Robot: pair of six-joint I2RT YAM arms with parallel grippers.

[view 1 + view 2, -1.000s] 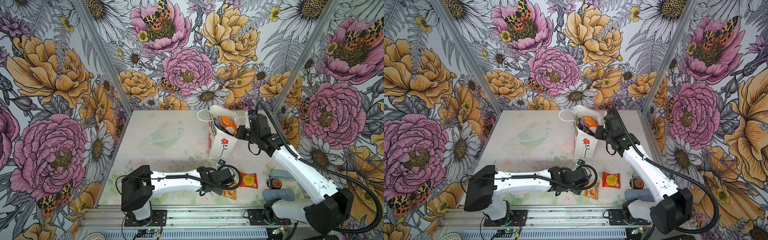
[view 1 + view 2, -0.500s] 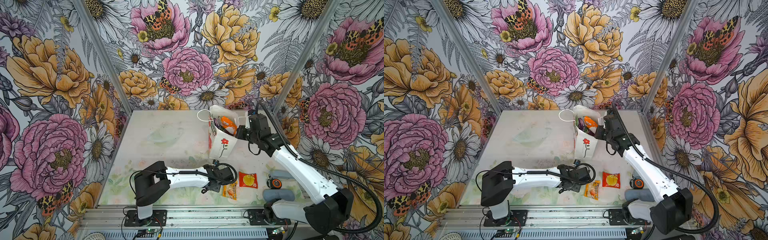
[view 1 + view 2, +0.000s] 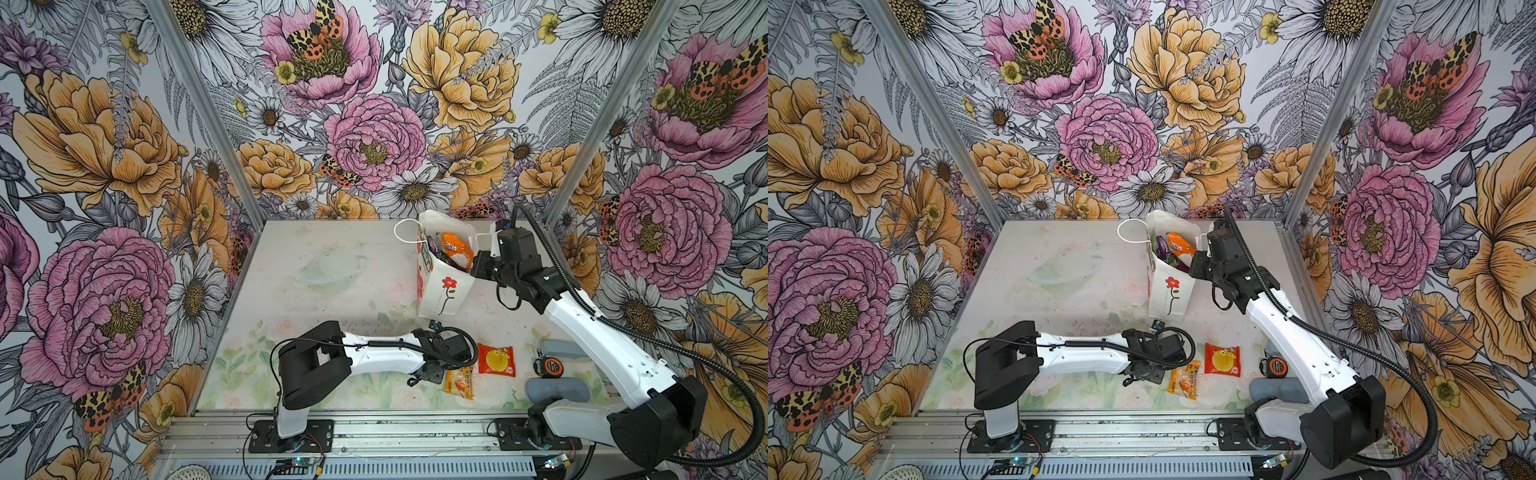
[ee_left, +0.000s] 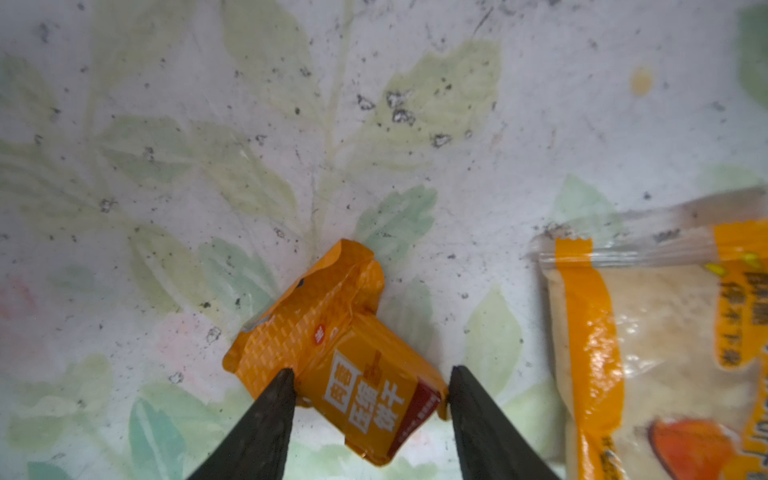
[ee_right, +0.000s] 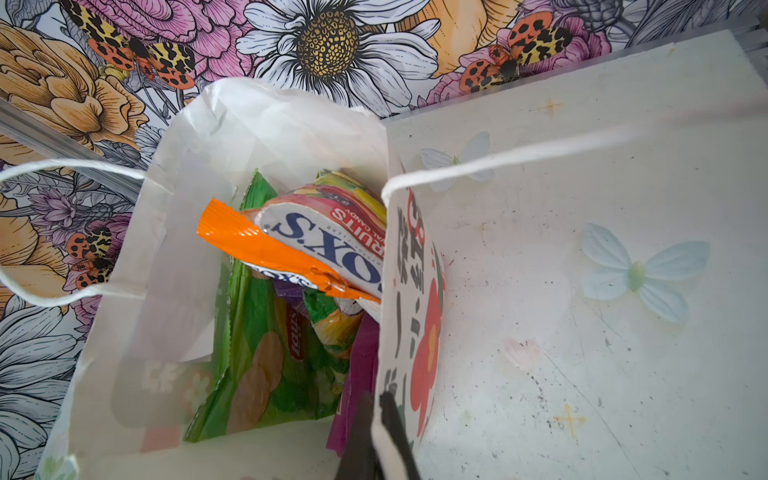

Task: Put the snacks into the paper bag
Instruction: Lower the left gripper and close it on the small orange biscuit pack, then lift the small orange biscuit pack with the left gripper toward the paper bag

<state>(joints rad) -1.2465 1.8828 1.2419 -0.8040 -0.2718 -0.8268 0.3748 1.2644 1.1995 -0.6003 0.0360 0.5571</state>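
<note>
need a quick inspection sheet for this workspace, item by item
surface: table scuffed, dark specks, faded floral print
job's things: paper bag stands open toward the back, with orange Fox's bag and green bag inside; red sachet, orange-clear packet and small orange packet lie on the table near the front
clutter: tape measure and grey-blue cases by the right arm's base
tools: left tool part open around small orange packet; right tool pinches the bag's front rim
cables: black conduit runs along right arm; cable loop at left wrist
surroundings: floral wall panels on three sides
</note>
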